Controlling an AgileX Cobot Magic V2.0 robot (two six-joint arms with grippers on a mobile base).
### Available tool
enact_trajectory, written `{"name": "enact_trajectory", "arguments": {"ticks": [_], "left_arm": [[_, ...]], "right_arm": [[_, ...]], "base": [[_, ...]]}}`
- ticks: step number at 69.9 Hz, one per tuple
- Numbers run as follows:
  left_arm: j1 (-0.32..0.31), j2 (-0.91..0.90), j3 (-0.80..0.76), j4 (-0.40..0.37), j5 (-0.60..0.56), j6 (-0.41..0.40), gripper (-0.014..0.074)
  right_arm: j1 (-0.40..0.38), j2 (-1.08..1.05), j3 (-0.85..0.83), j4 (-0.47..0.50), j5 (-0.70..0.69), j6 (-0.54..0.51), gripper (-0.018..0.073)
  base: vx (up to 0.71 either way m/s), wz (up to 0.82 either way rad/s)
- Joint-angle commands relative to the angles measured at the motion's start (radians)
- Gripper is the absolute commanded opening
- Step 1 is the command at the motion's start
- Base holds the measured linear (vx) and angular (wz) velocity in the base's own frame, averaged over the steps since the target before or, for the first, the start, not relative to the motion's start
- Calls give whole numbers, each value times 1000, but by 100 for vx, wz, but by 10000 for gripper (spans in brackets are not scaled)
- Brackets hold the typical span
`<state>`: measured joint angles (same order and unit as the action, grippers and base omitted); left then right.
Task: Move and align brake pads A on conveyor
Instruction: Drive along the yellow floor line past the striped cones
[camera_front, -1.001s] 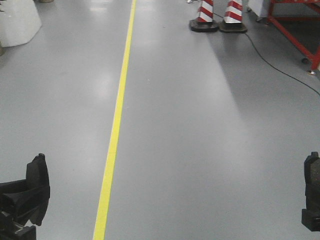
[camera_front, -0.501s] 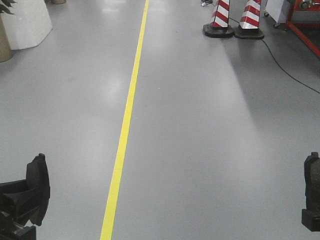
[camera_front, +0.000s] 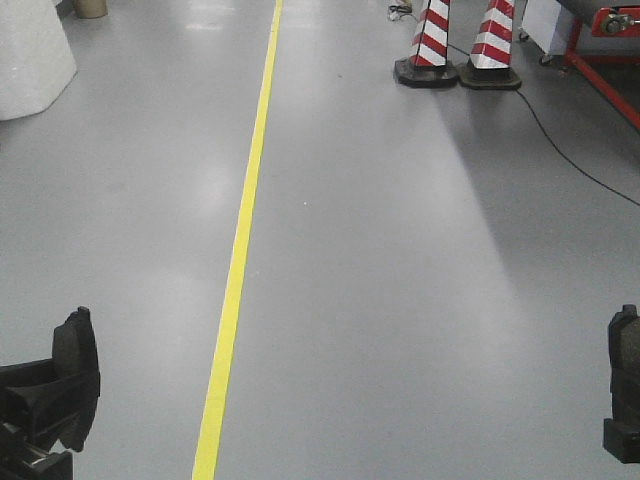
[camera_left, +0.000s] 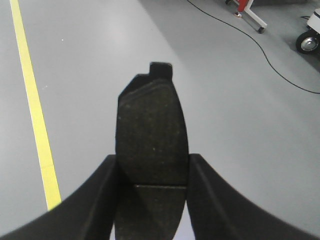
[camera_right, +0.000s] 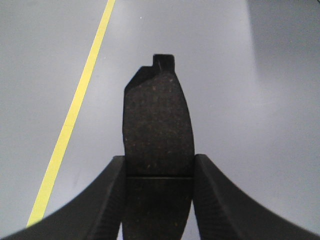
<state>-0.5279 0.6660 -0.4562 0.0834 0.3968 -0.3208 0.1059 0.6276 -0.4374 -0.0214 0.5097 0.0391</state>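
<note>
Grey-brown brake pads A, one clamped in the left gripper (camera_left: 152, 172), one in the right gripper (camera_right: 159, 172). Carry them level and firmly held; only part of the conveyor is visible yet.

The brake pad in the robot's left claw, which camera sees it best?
The left wrist view: the brake pad fills the frame, its groove visible, clamped in the left gripper. The front view catches only a dark edge-on sliver. The right wrist view shows another pad.
</note>
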Motion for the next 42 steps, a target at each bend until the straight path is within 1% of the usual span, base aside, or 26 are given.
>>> {"name": "enact_trajectory", "arguments": {"ticks": [1, 42], "left_arm": [[-6, -3, -30, 4, -84, -4, 138], [-6, -3, -30, 4, -83, -4, 138]], "right_arm": [[-5, -1, -31, -7, -82, -10, 44], [-5, -1, -31, -7, -79, -10, 44]], "base": [[43, -7], [44, -5]]}}
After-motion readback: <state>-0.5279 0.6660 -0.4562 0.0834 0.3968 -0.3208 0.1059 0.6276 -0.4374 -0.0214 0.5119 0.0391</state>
